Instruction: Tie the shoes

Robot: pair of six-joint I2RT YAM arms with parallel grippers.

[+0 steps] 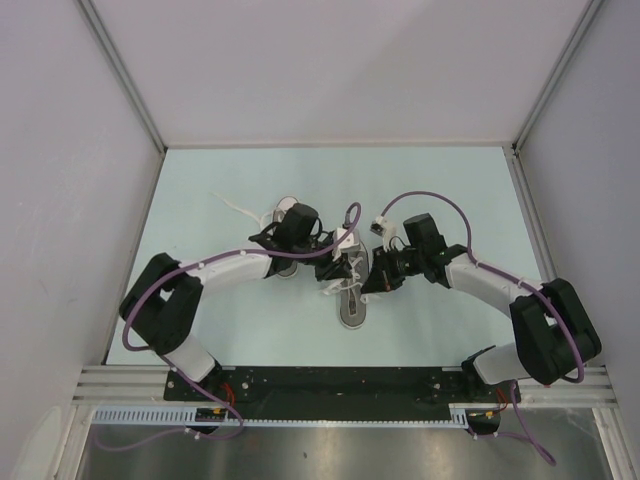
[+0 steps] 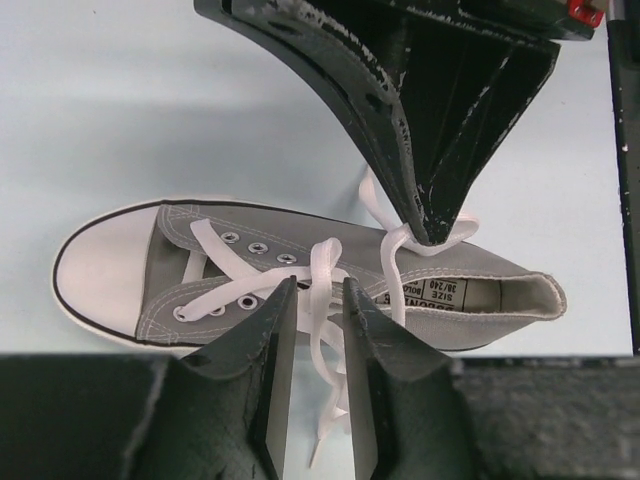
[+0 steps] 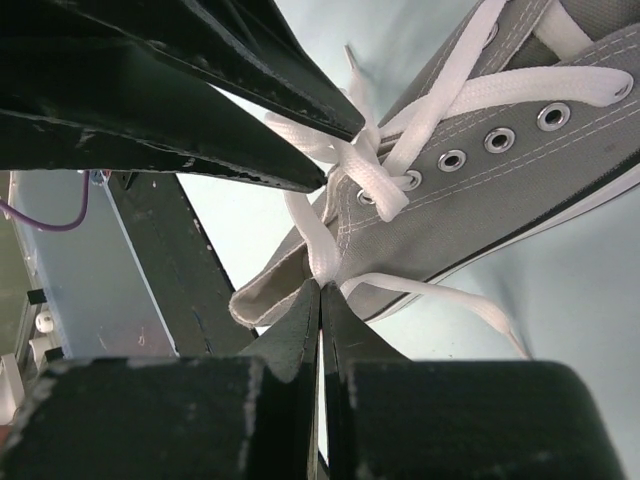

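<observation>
One grey shoe (image 1: 353,303) lies mid-table between both grippers; it shows in the left wrist view (image 2: 300,228) with its white toe cap to the left, and in the right wrist view (image 3: 500,200). My left gripper (image 2: 318,285) is open over the eyelets, and a white lace strand (image 2: 325,262) runs between its fingers. It also shows in the top view (image 1: 333,268). My right gripper (image 3: 322,285) is shut on a lace strand (image 3: 318,250) by the shoe's collar, and shows in the top view (image 1: 368,278). The second shoe (image 1: 284,212) lies behind, mostly hidden by my left arm.
The second shoe's loose white lace (image 1: 230,206) trails to the left on the pale table. A lace end (image 3: 470,310) hangs beside the near shoe's sole. Grey walls stand on three sides, and a black rail (image 1: 340,385) runs along the near edge.
</observation>
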